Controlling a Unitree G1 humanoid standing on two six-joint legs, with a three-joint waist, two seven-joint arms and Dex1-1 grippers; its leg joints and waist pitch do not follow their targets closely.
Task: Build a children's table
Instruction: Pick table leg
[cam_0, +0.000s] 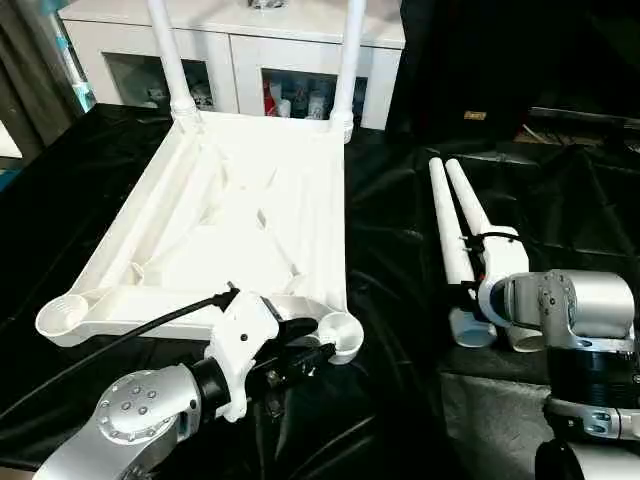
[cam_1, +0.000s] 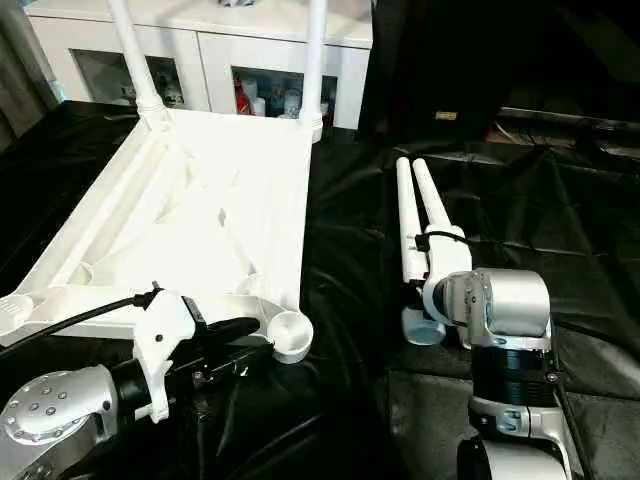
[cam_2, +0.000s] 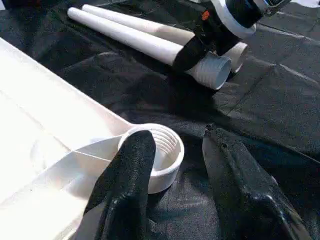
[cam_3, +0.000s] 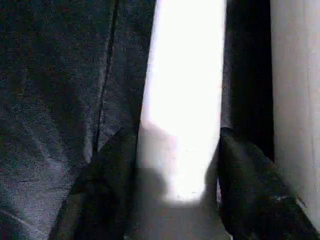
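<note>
Table top (cam_0: 240, 210) lies upside down — your left gripper (cam_2: 175, 165) is partly open by its corner socket (cam_2: 160, 150); right gripper (cam_3: 177, 165) hugs a loose leg (cam_3: 182, 95).

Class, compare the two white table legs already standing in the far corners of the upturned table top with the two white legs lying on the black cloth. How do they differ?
The two fitted white tubular legs stand upright in the far corner sockets of the ribbed white plastic table top; the two loose white tubular legs lie flat on the black cloth, unattached. The fitted legs stand apart at separate corners; the loose legs lie side by side. The right gripper has its fingers either side of one loose leg; nothing touches the fitted legs. Both pairs look alike.
</note>
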